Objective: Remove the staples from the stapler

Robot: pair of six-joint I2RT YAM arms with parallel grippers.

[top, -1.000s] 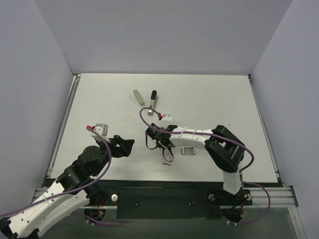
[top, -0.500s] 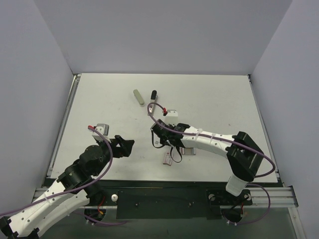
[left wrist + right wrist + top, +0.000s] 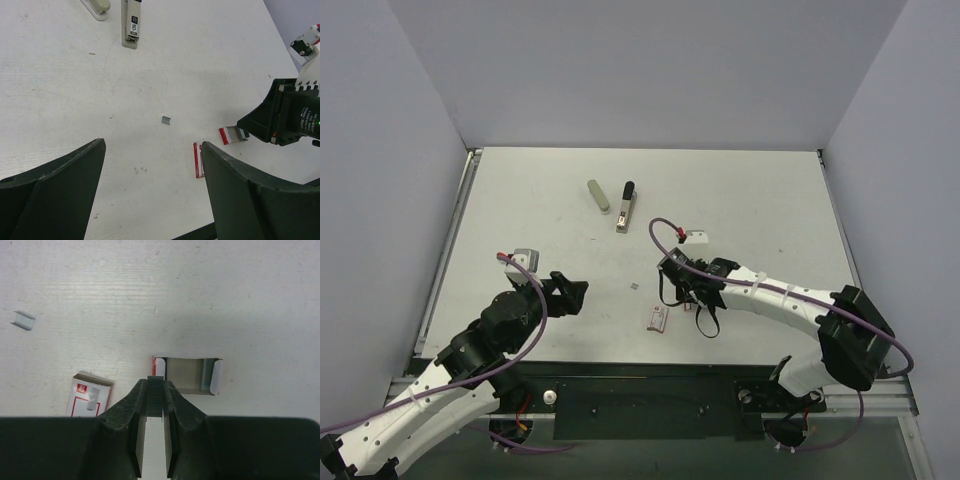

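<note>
The stapler (image 3: 626,207) lies shut at the back centre of the table, silver with a black end; the left wrist view shows the stapler (image 3: 131,27) too. My right gripper (image 3: 696,296) hangs low over the table and is shut on a short grey strip of staples (image 3: 156,390). Just beyond its tips (image 3: 156,386) lies an open staple-box tray (image 3: 187,375). My left gripper (image 3: 570,293) hovers at the near left, jaws wide open (image 3: 152,144), nothing between them.
An olive-grey rounded bar (image 3: 598,195) lies left of the stapler. A red-and-white staple-box sleeve (image 3: 657,318) lies near the front edge, left of the tray. A small loose staple piece (image 3: 635,287) sits between the two grippers. Grey walls enclose the table.
The right arm has swung to the right, carrying the staple strip from the table's middle to just over the tray. The left arm has not moved.
</note>
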